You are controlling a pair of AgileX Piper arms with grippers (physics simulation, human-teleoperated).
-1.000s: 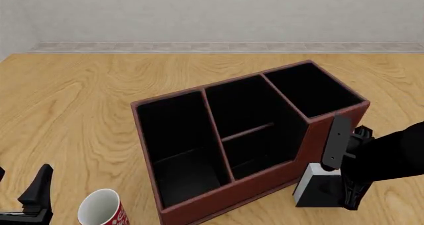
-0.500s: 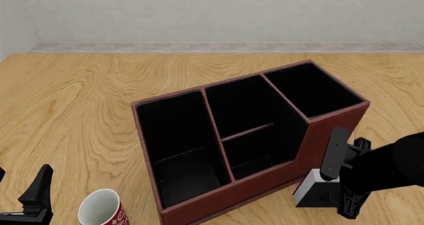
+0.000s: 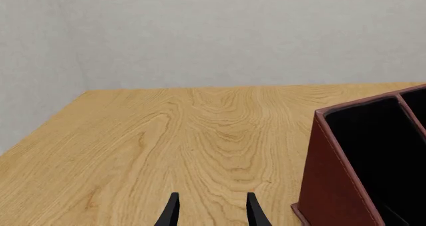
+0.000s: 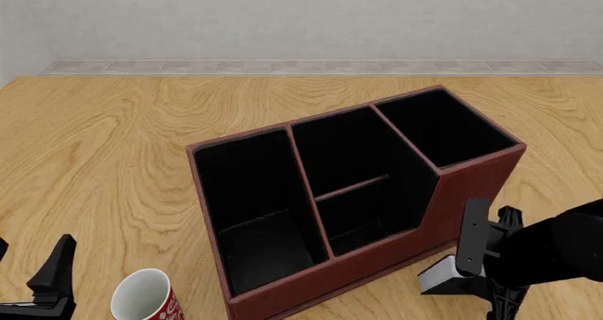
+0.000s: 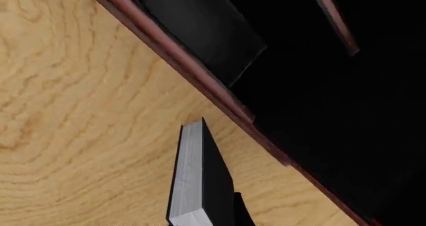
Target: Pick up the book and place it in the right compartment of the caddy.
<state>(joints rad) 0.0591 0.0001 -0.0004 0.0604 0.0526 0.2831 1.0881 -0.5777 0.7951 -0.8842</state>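
Observation:
The black-covered book (image 4: 439,277), white page edges showing, is tipped over on the table just in front of the caddy's (image 4: 462,186) right end. My right gripper (image 4: 485,281) has come down over the book with its fingers apart, one on each side, and looks open. In the right wrist view the book (image 5: 193,181) fills the lower middle, with one finger (image 5: 241,213) beside its black cover and the caddy's rim (image 5: 179,56) just beyond. The right compartment (image 4: 443,126) has nothing in it. My left gripper (image 3: 211,213) is open and holds nothing, low at the near left (image 4: 28,274).
A white-and-red cup (image 4: 146,295) stands by the caddy's near left corner, next to my left gripper. The caddy's left wall (image 3: 332,186) shows in the left wrist view. A grey wall closes off the table's far side.
My right gripper has lowered around the book, hiding its upper part. The book has tipped over; the caddy, the cup and the left arm have stayed still.

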